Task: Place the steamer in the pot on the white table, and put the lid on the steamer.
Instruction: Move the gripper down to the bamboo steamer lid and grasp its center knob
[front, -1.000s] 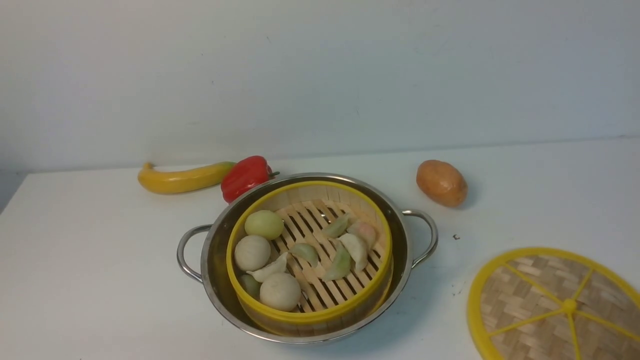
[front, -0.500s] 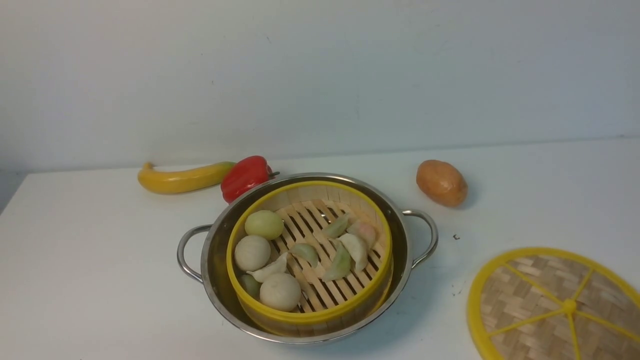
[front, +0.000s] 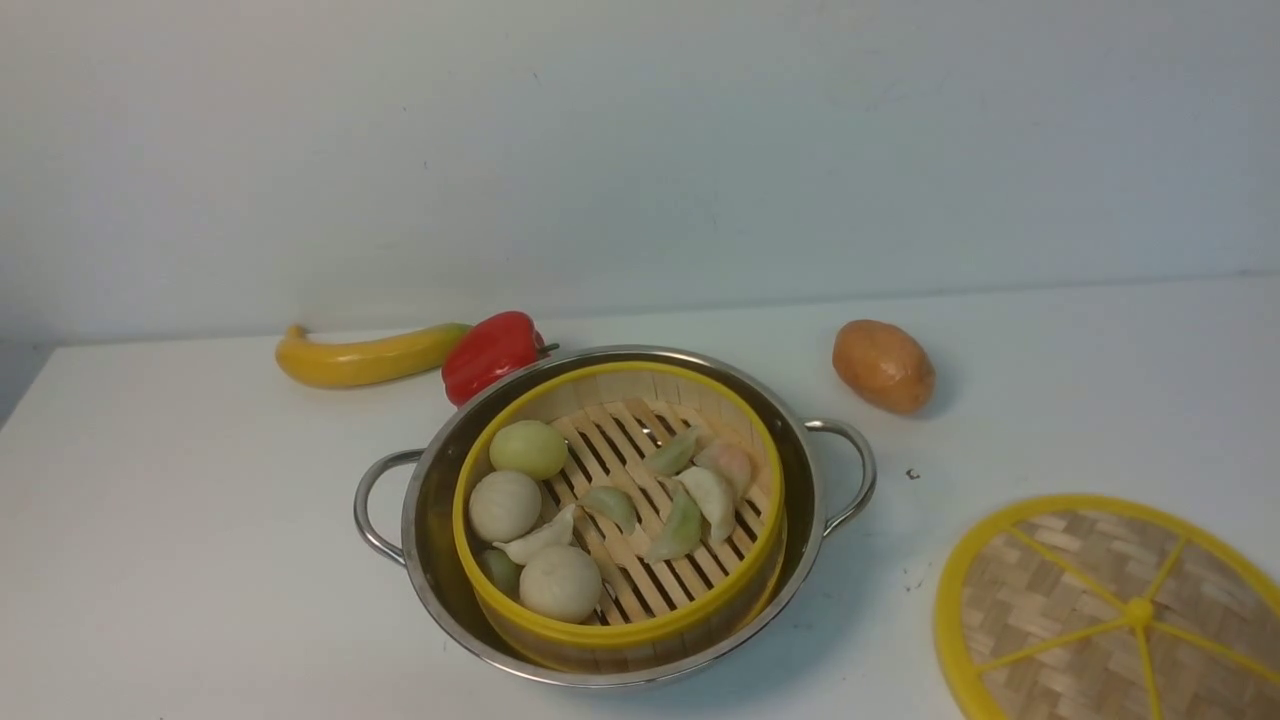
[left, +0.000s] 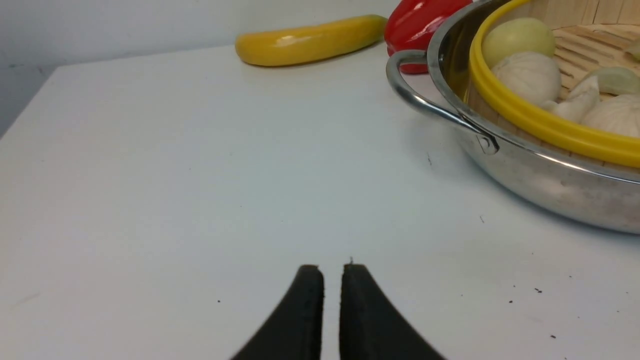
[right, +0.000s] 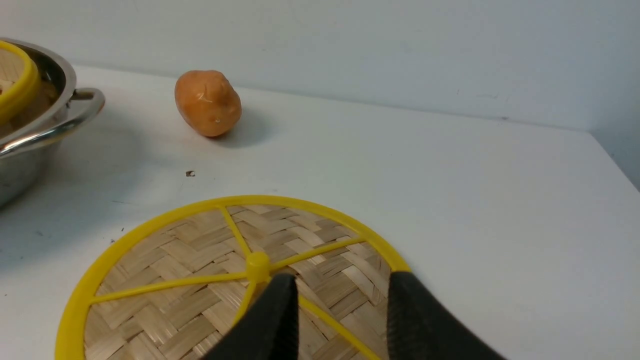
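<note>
The white table (front: 200, 560) is running back to a pale wall. The steamer (front: 610, 633) is sitting uncovered inside the pot (front: 428, 520) mid-table, and the lid (front: 1080, 600) is lying flat well to its right, near the front edge. A banana (front: 365, 357) and a pepper (front: 490, 352) are crowding the pot's far rim. A potato (front: 883, 365) is resting apart. Our left gripper (left: 332, 272) is facing bare table, nearly closed and empty. Our right gripper (right: 342, 300) is hanging half open over the lid's spokes.
</note>
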